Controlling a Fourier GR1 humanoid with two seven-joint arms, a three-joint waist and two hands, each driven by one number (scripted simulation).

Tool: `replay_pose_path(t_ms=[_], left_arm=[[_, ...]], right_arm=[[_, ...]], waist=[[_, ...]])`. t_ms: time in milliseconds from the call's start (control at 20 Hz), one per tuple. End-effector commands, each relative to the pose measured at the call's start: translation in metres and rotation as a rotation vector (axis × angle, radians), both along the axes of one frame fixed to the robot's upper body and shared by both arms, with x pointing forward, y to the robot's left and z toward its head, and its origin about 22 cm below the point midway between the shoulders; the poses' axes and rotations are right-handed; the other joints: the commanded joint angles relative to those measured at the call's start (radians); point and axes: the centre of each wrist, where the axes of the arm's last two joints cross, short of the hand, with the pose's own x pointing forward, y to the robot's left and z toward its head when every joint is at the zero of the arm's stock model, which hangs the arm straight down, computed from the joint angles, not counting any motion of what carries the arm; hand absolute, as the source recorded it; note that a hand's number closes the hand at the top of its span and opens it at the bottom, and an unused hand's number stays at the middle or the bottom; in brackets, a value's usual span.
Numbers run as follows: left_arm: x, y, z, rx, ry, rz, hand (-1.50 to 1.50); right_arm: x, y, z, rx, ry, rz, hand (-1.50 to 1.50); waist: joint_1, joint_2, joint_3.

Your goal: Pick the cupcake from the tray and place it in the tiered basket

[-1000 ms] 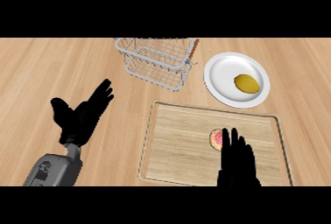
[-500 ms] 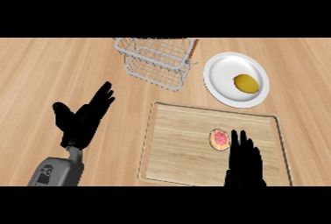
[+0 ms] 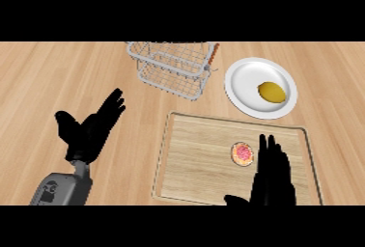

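Right hand (image 3: 273, 179) is flat, fingers straight and together, holding nothing. It sits over the near-right part of the tray (image 3: 198, 161), fingertips just beside the cupcake (image 3: 243, 154), on its right side. Can't tell if they touch.

Change over the last second: that hand was further left and partly covering the cupcake. It has since slid to the right, so the pink top is fully exposed. The cupcake hasn't shifted; same spot, mid-tray, upright.

My read: no grasp was made, looks like a reset for another approach. Pick step not started, so the task is basically at zero. Fingers need to curl round the cupcake from the side next.

Left hand (image 3: 91, 131) is open, fingers up, resting over the tabletop (image 3: 43, 72) left of the tray.

Tiered basket (image 3: 175, 67) stands at the far side, well apart from the cupcake. The plate (image 3: 247, 76) with a yellow item (image 3: 272, 92) sits just right of it, close to the carry path.
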Motion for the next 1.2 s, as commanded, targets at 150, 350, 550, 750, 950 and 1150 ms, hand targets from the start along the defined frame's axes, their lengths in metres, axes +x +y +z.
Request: replay_pose_path(t_ms=[150,350,550,750,950,1150], left_arm=[[-0.012,0.01,0.002,0.005,0.015,-0.004,0.0],[-0.002,0.008,0.014,0.007,-0.009,0.001,0.0],[-0.005,0.014,0.001,-0.009,0.001,0.001,0.0],[0.008,-0.006,0.007,-0.007,0.001,-0.005,0.0],[-0.005,0.002,0.005,0.009,0.003,0.002,0.0],[0.011,-0.011,0.008,0.004,-0.004,0.004,0.0]], right_arm=[[0.008,-0.001,-0.009,0.031,0.005,-0.018,-1.5],[0.041,-0.01,-0.022,0.067,0.01,-0.018,-1.5],[0.036,-0.039,-0.037,0.046,0.007,-0.024,-1.5],[0.043,-0.011,-0.056,0.032,0.029,0.016,-1.5],[0.056,-0.012,-0.052,0.059,0.04,0.124,1.5],[0.063,-0.009,-0.069,0.034,-0.015,0.157,1.5]], waist=[[0.001,0.0,0.0],[0.005,0.001,0.0],[0.002,0.0,0.0],[0.002,0.001,0.0],[0.008,0.001,0.0],[0.005,0.003,0.0]])
